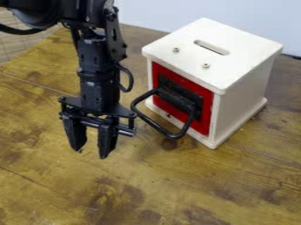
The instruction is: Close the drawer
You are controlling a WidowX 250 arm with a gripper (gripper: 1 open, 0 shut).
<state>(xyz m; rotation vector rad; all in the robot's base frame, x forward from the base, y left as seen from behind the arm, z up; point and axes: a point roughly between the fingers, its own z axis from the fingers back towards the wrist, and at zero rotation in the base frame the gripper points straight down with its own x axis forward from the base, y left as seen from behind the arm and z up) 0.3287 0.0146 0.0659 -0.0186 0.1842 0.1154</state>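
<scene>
The drawer [188,92] has a red front with a dark recessed centre and sits in a small white cube box [235,66] on the wooden table. Its black loop handle [161,112] sticks out toward the front left. The red front looks about flush with the box. My black gripper [91,147] points down, just left of the handle and apart from it, its fingertips close above the table. Its fingers [76,141] are spread and hold nothing.
The white box has a slot [213,46] in its top. The wooden table [212,185] stretches in front and to the right. My black arm [94,53] rises from the gripper to the upper left.
</scene>
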